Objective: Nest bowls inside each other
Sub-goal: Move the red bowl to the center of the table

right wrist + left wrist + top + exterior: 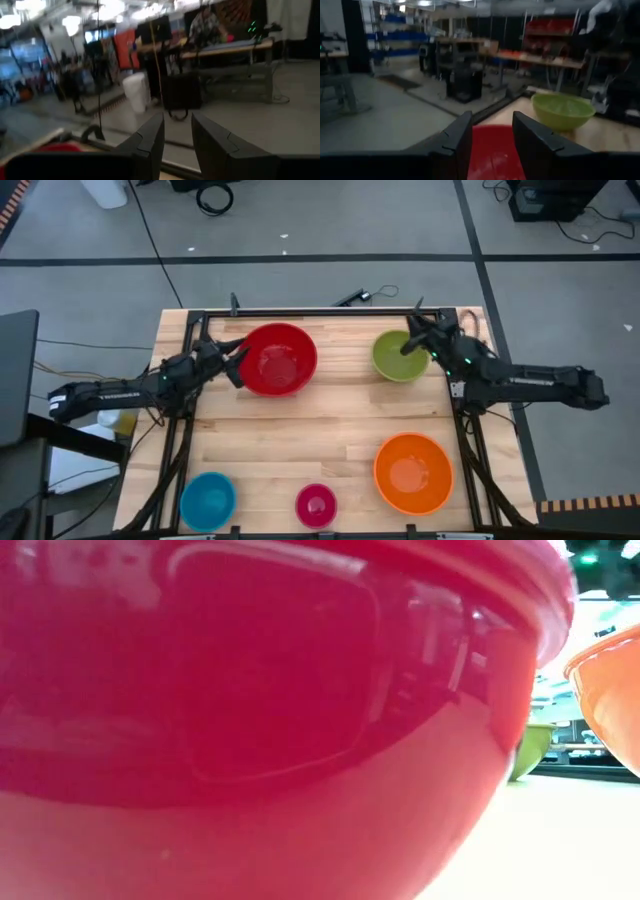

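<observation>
Five bowls stand upright on the wooden table [330, 415]. The red bowl [277, 358] is at the far left and the olive green bowl [400, 355] at the far right. The orange bowl [412, 472], the pink bowl [316, 504] and the blue bowl [208, 500] stand along the near edge. My left gripper [238, 362] hovers open at the red bowl's left rim and points level across it [492, 150]. My right gripper [408, 345] is open and level over the green bowl's right side. Nothing is between either pair of fingers.
A black frame [300, 313] runs along the table's far edge and down both sides. The pink bowl [250, 740] fills most of the low view, with the orange bowl [610, 690] at its right. Bare wood lies in the table's middle between the bowls.
</observation>
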You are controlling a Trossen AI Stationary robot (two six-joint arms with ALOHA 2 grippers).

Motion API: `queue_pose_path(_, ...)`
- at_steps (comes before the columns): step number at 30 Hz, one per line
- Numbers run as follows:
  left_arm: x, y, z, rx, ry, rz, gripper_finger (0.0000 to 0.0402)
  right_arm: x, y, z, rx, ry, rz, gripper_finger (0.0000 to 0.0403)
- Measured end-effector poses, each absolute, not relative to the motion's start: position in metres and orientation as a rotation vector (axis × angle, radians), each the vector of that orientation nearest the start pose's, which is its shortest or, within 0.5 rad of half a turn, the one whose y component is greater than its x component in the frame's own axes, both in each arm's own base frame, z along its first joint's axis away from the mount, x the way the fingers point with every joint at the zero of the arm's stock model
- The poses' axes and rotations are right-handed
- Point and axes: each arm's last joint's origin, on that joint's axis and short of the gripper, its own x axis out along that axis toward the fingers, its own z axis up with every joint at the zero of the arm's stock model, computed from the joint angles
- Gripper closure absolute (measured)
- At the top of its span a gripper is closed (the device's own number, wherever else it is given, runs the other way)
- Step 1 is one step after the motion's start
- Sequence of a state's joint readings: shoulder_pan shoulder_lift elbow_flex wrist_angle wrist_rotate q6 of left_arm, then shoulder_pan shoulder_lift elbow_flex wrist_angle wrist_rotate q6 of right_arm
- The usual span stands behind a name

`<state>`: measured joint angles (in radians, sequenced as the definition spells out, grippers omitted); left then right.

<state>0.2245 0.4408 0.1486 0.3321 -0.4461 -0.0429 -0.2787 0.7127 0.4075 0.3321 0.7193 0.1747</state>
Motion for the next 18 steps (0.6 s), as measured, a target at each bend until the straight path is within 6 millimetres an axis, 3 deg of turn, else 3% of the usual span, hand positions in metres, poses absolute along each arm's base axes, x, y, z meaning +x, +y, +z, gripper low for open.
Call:
queue_pose_path(4, 0.132, 0.046, 0.217, -0.035, 0.061, 0.692, 0.0260, 0.180, -0.084, 0.277, 0.185, 0.037, -0.926, 0.0282)
queue_pose_path(7, 0.140, 0.051, 0.223, -0.045, 0.095, 0.712, 0.0258, 0.202, -0.102, 0.277, 0.231, 0.134, -0.830, 0.0268)
queue_pose_path(18, 0.170, 0.062, 0.217, -0.060, 0.075, 0.752, 0.0205, 0.297, -0.161, 0.243, 0.431, 0.344, -0.659, 0.0231)
